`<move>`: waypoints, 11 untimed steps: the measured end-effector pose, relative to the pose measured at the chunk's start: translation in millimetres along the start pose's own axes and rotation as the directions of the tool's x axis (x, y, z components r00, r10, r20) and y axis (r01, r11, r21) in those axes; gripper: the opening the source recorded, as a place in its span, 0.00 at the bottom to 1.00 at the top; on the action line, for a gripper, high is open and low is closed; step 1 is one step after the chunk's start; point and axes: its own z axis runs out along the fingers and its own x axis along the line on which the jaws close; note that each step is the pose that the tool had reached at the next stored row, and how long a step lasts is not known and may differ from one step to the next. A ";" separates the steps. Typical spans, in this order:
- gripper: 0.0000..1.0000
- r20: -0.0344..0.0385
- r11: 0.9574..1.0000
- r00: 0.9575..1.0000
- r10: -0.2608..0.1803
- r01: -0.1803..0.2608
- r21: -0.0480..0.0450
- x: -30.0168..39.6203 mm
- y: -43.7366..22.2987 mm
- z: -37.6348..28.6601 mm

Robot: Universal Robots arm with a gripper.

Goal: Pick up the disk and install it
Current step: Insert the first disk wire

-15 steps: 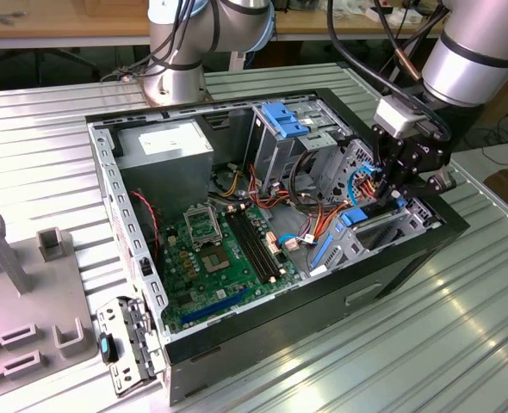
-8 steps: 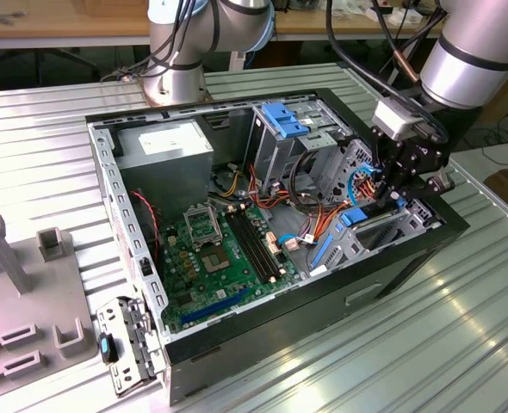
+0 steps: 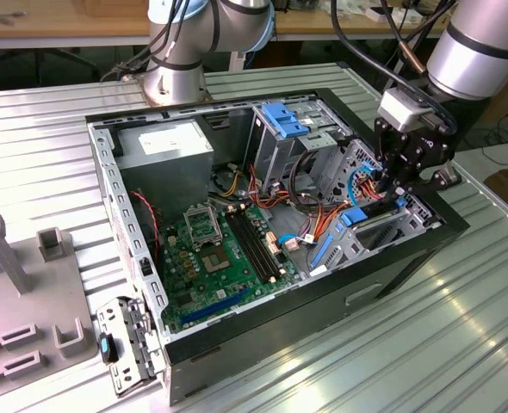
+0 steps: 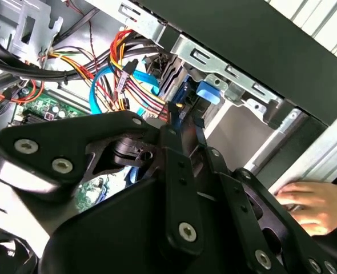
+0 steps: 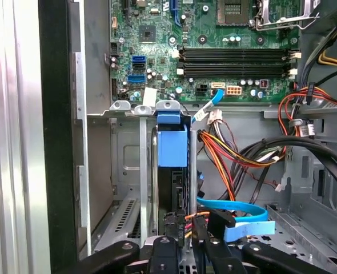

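Exterior view: the gripper (image 3: pixel 398 191) is seen lowered over the drive bay (image 3: pixel 390 225) at the computer case's (image 3: pixel 409 258) front corner, where the blue-railed disk (image 5: pixel 172 165) already stands slotted, though jaw state cannot be told.

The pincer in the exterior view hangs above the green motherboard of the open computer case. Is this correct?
Not quite. The exterior view shows the pincer above the drive bay at the exterior view's right end of the open computer case, not above the green motherboard.
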 end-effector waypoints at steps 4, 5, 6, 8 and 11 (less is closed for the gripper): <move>0.11 0.000 1.000 1.000 0.000 0.000 0.000 0.0 0.0 -0.1; 0.11 0.000 1.000 1.000 0.000 0.000 0.000 0.0 0.0 -0.1; 0.11 0.000 1.000 1.000 0.000 0.000 0.000 0.0 0.0 -0.1; 0.11 -0.001 1.000 1.000 0.000 0.000 0.000 0.0 0.0 -0.2; 0.11 -0.001 1.000 1.000 0.000 0.000 0.000 0.0 0.0 -0.1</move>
